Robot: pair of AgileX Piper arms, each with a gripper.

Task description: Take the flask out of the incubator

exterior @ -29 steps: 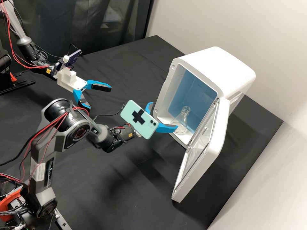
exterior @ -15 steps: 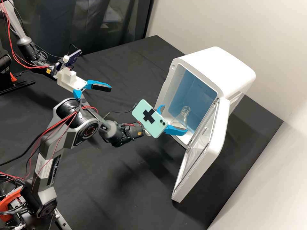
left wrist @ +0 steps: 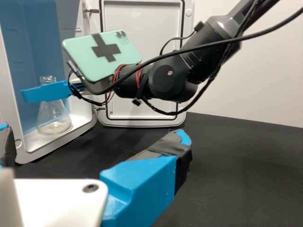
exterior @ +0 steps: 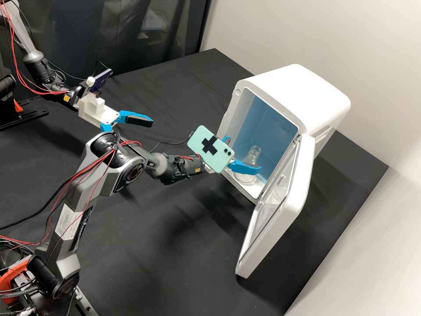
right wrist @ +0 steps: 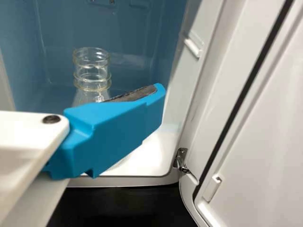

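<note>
A clear glass flask (exterior: 251, 159) stands upright on the floor of the white incubator (exterior: 302, 96), whose inside is blue. The incubator door (exterior: 280, 206) hangs wide open. My right gripper (exterior: 237, 154) is open and reaches into the opening, with one blue finger (right wrist: 109, 127) passing low in front of the flask (right wrist: 91, 75) and not touching it. From the left wrist view, the flask (left wrist: 52, 113) sits just behind that finger. My left gripper (left wrist: 94, 137) is open and holds nothing; it hovers over the bench well back from the incubator (left wrist: 28, 47).
A mint green phone (exterior: 211, 148) with a black cross is strapped to the right wrist and sits just outside the incubator's rim. The right arm's elbow (exterior: 118, 162) stands close under the left gripper (exterior: 129, 125). Red cables trail at the bench's left side.
The right arm has pushed forward, carrying its open gripper from outside the incubator's rim to inside beside the flask. The left arm has kept still.
</note>
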